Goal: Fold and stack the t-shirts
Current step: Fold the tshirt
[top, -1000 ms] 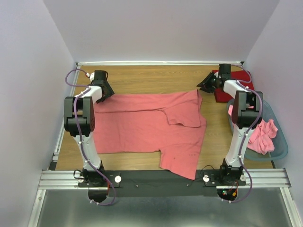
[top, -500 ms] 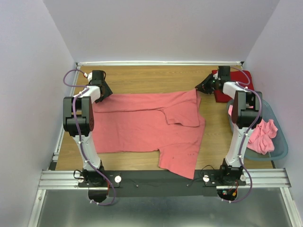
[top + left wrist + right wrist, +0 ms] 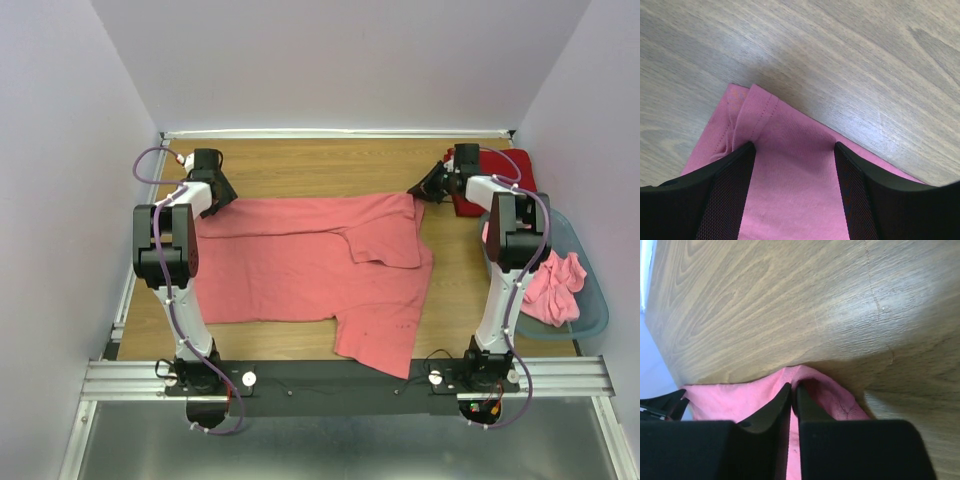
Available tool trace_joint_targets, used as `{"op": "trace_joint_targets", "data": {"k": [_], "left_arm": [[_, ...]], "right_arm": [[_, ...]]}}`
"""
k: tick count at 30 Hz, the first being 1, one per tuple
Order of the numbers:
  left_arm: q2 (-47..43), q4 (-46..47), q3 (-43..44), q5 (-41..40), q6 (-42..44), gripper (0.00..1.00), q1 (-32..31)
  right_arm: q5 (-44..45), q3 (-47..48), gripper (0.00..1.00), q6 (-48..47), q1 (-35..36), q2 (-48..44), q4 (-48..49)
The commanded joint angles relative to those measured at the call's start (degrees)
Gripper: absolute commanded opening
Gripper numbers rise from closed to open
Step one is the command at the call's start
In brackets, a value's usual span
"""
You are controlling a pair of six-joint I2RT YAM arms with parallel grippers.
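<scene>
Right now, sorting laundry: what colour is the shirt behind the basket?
The shirt is deep red; top external view shows best.

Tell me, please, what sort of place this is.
Likely a robot lab test cell: plain pale walls box in a wooden table, two arms bolted to a metal rail, a spread salmon-pink cloth t-shirt.

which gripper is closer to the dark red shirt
Right. The right gripper is just beside the dark red shirt, pinching the pink shirt; the left gripper is across the table at the far left.

No legible text, label or number anywhere.
</scene>
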Motion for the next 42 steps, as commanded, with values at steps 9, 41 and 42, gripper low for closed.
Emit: {"op": "trace_joint_targets", "data": {"k": [9, 41, 42], "left_arm": [[1.8, -2.0, -2.5, 1.3, -1.9, 0.62, 3.6], [-13.6, -0.4, -13.7, -1.6, -4.1, 0.69, -1.6], [-13.0, -0.1, -14.0, -1.6, -4.1, 0.67, -1.6]], "right_arm": [[2.6, -2.4, 0.04, -2.4, -2.9, -3.4, 0.5], [3.6, -10.7, 0.34, -6.4, 9.5, -13.4, -3.2], [4.0, -10.7, 0.34, -6.9, 9.5, -13.0, -3.2]]}}
